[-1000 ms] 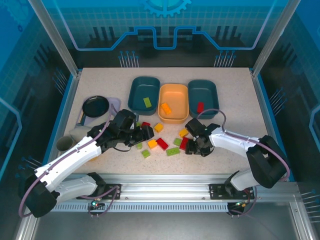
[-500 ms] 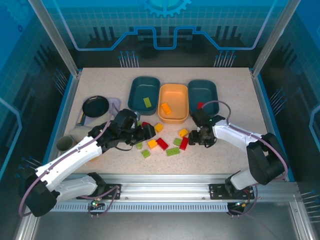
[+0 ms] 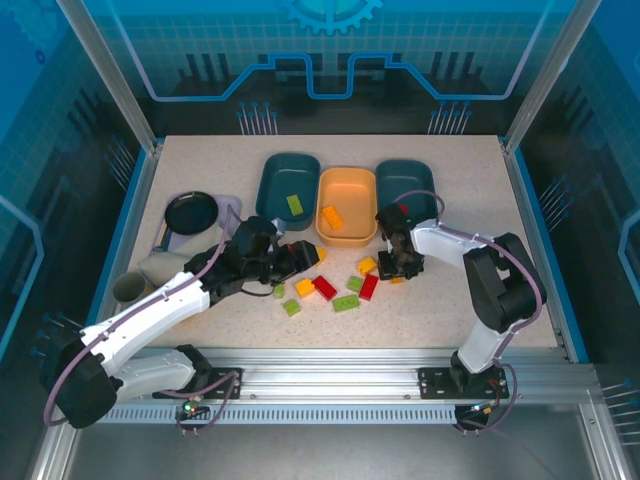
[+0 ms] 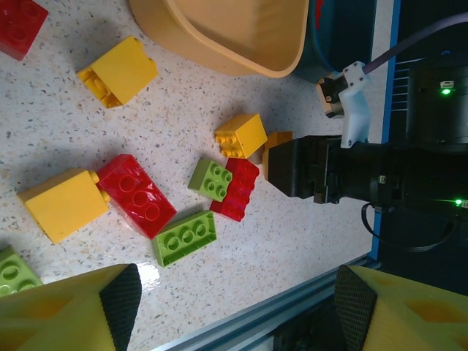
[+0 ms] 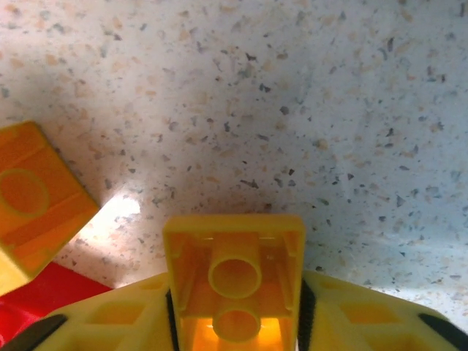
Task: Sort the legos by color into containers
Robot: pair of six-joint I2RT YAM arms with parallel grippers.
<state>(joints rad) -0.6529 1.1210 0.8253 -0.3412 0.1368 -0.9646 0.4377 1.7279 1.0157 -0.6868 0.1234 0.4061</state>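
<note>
Right gripper [image 3: 400,264] is clamped narrow on a yellow brick [image 5: 234,281], hollow underside facing the wrist camera, its two tubes lined along the fingers, over the bench [image 5: 329,110] right of middle. Left gripper [image 4: 235,292] hangs wide, holding nothing, above loose legos [image 4: 135,194].

No words, numbers or brand marks can be read anywhere. The blue back wall [image 3: 330,60] bears a gear emblem [image 3: 330,10] and circuit-style lines, with no lettering. The studs of the legos [image 4: 135,196] show no legible mark, nor does the hollow underside of the yellow lego [image 5: 234,270].
</note>
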